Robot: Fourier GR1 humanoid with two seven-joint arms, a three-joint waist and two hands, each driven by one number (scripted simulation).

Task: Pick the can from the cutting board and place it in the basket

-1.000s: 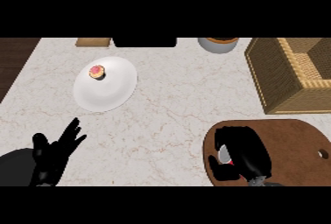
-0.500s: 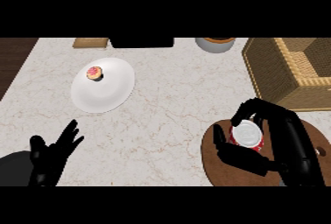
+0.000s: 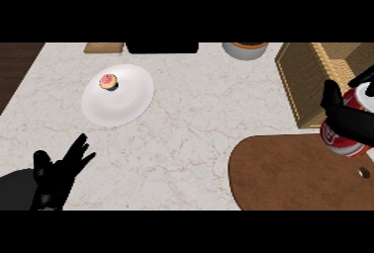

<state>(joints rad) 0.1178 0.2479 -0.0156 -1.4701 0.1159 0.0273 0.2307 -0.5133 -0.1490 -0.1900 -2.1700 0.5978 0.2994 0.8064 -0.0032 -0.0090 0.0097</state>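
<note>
At the view's right edge the right hand (image 3: 349,114) curls round a red and white can (image 3: 349,133), hiding much of it; the hand itself is partly cut off. The can is above the gap between the brown cutting board (image 3: 292,173) and the wicker basket (image 3: 306,79), itself cropped at the right. The left hand (image 3: 62,170) rests lower left, fingers straight.
</note>
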